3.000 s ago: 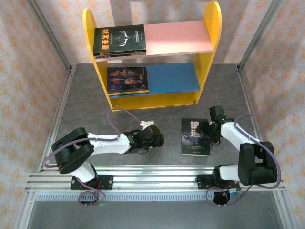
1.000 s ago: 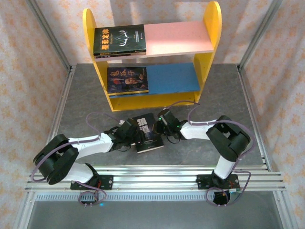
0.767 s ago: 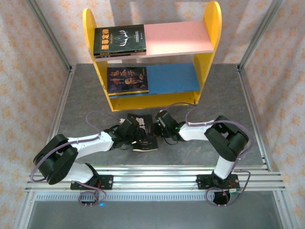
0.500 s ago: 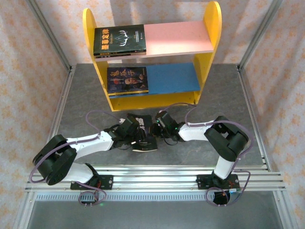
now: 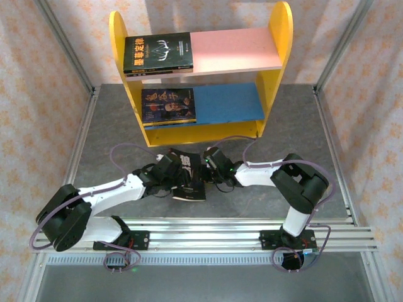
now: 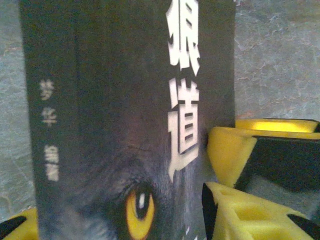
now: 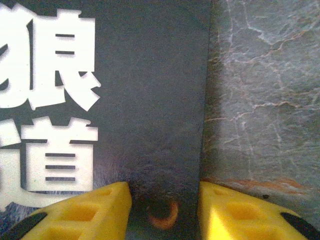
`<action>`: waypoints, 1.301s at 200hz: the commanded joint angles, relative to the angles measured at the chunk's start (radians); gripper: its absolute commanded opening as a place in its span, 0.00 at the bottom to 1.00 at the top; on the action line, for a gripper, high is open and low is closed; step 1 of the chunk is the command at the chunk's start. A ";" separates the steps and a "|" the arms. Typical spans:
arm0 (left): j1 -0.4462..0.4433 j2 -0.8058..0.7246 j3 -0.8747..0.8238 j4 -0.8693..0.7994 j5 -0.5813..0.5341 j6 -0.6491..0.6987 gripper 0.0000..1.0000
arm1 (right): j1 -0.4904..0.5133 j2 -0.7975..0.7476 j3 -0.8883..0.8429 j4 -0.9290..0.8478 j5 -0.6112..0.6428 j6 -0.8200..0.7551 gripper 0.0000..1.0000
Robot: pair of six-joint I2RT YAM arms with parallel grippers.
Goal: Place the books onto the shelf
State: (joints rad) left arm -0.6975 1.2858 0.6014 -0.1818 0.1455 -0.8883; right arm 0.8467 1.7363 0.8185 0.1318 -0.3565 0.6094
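Carefully now: you had the dark book [image 5: 187, 178] in the middle of the desk [image 5: 113, 145], near of the shelf [image 5: 282, 44] and apart from it, seemingly tilted up between both arms. The left gripper [image 5: 169, 174] had one of its jaws on each side of the book, but you could not tell whether they were pinching it. The right gripper [image 5: 205, 166] had its jaws parted, straddling the book's right edge without clamping it. If the left hold was loose, the book would likely flop flat when lifted. The right jaws sat so close that drawing away could snag the cover, and the crowded arms could knock each other. The book was a thin paperback with a dark cover, big white Chinese characters and a yellow animal eye. Two other books lay at the shelf's left, an upper book [image 5: 157, 54] on the pink board and a lower book [image 5: 168, 105] on the blue.
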 commanded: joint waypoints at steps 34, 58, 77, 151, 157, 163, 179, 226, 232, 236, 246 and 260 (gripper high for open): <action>0.016 -0.068 0.009 -0.021 -0.042 0.033 0.39 | 0.035 0.002 -0.020 -0.149 -0.060 -0.010 0.50; 0.023 -0.093 0.003 -0.045 -0.050 0.035 0.41 | 0.035 0.000 -0.023 -0.148 -0.059 -0.011 0.52; 0.027 -0.109 -0.003 -0.054 -0.052 0.036 0.48 | 0.035 0.000 -0.023 -0.147 -0.062 -0.009 0.52; 0.032 -0.125 -0.018 -0.060 -0.052 0.043 0.35 | 0.035 -0.001 -0.027 -0.144 -0.060 -0.009 0.54; 0.033 -0.126 -0.017 -0.062 -0.052 0.045 0.32 | 0.035 0.000 -0.028 -0.143 -0.060 -0.010 0.55; 0.034 -0.126 -0.016 -0.062 -0.053 0.048 0.28 | 0.035 -0.001 -0.030 -0.141 -0.059 -0.010 0.55; 0.037 -0.124 -0.008 -0.069 -0.052 0.060 0.15 | 0.035 -0.008 -0.033 -0.136 -0.059 -0.009 0.56; 0.036 -0.143 0.083 -0.155 -0.013 0.163 0.00 | -0.001 -0.208 -0.040 -0.228 0.005 -0.074 0.69; 0.037 -0.155 0.099 -0.168 -0.005 0.178 0.00 | -0.009 -0.248 -0.029 -0.262 0.014 -0.089 0.70; 0.037 -0.164 0.108 -0.177 0.002 0.188 0.00 | -0.015 -0.276 -0.021 -0.286 0.023 -0.102 0.71; 0.036 -0.183 0.136 -0.197 0.026 0.214 0.00 | -0.031 -0.346 -0.001 -0.341 0.044 -0.127 0.73; 0.034 -0.205 0.188 -0.244 0.050 0.249 0.00 | -0.054 -0.452 0.025 -0.404 0.060 -0.157 0.76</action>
State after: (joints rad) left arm -0.6655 1.1408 0.6861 -0.3420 0.1551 -0.7395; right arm 0.8272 1.4532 0.7856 -0.1184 -0.3569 0.5331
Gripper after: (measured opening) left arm 0.159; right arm 0.738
